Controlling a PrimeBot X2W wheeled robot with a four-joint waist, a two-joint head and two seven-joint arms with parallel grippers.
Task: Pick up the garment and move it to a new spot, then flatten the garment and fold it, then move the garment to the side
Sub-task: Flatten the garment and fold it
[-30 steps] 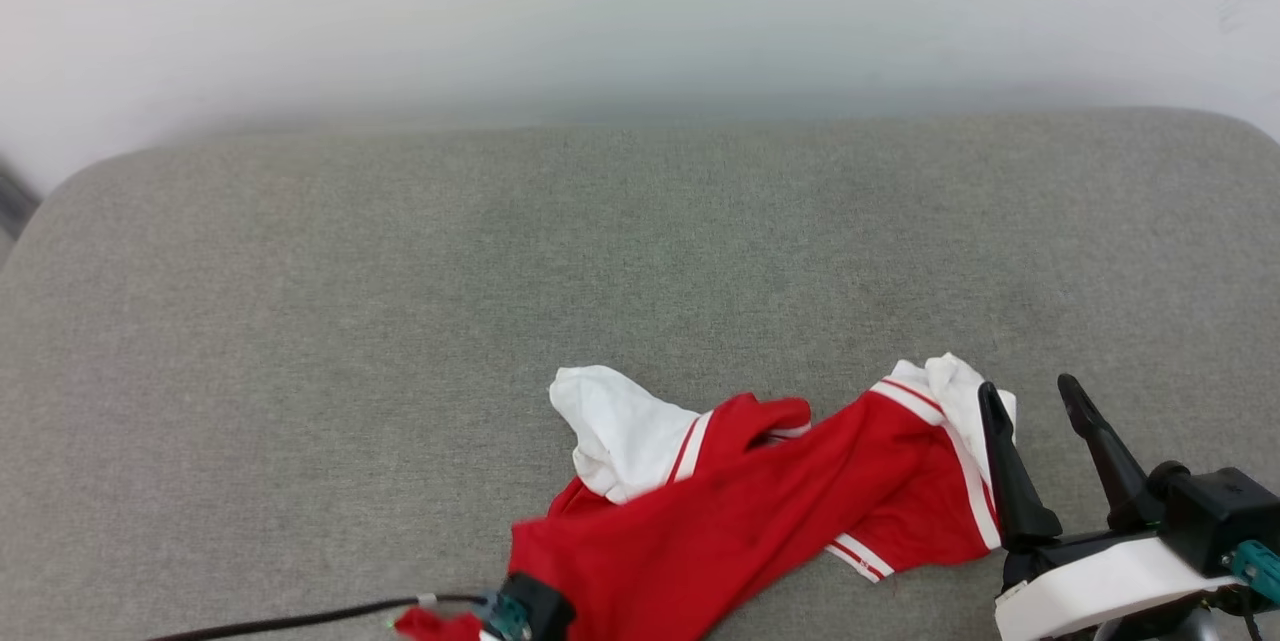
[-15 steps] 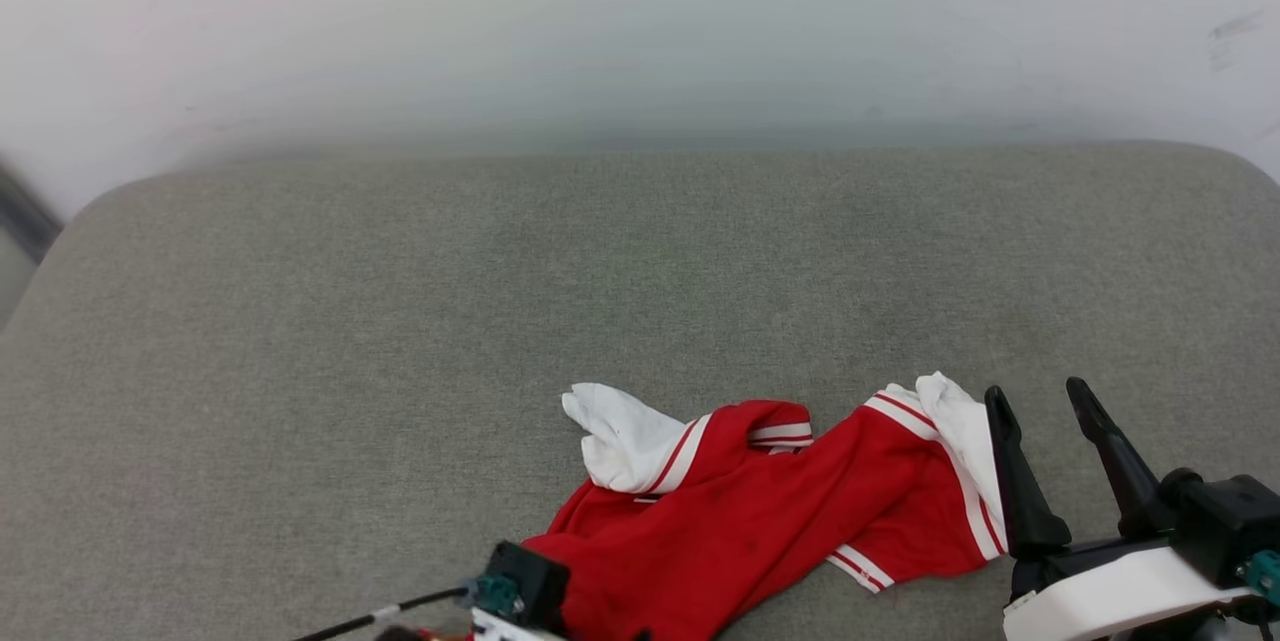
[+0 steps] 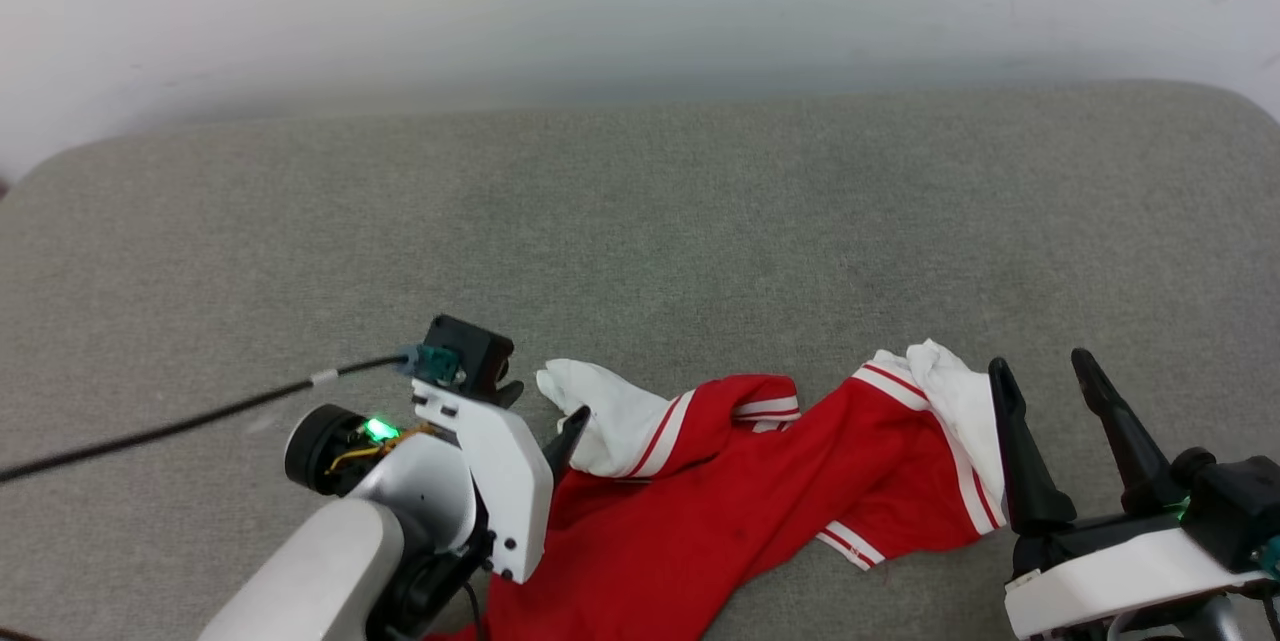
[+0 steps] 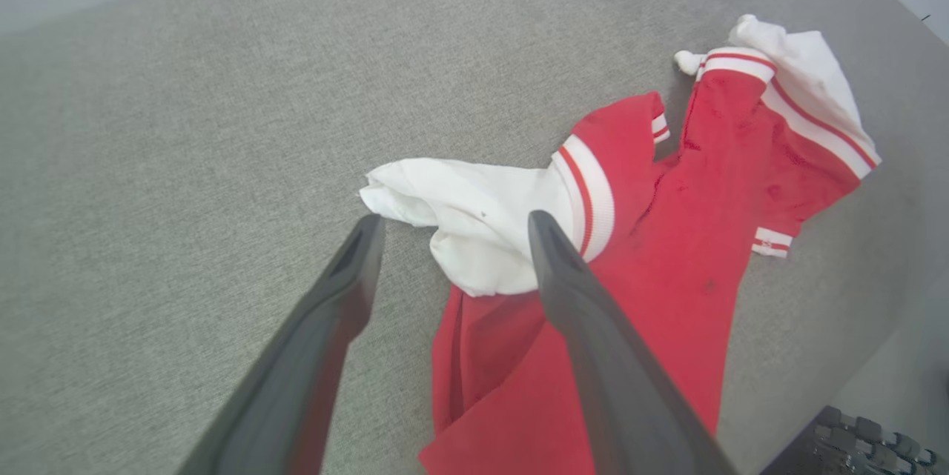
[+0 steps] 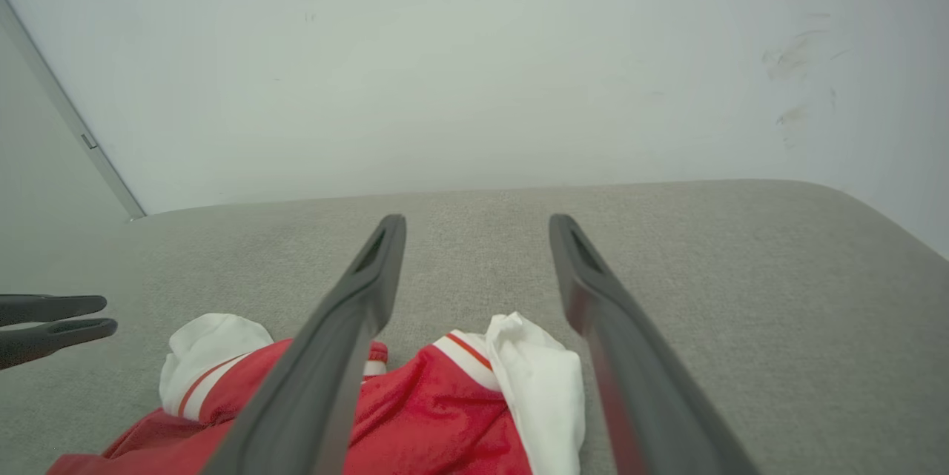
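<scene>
Release done: left hand (image 4: 454, 227) had let go of the jersey T-shirt (image 3: 740, 511) w/in the last sec, fingers now spread wide, tips straddling its white sleeve (image 3: 600, 421). Right hand (image 3: 1040, 363) stayed apart, empty, by the other sleeve (image 3: 950, 391). T-shirt lay crumpled at near edge of grey cushion (image 3: 640, 221). Prob. relocation over, flattening next.

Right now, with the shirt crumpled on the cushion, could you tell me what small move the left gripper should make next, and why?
Probably lower the left gripper and close it on the white sleeve: its fingers stand open, that sleeve lies just beyond their tips, and the shirt is bunched, not flat, on the cushion.
</scene>
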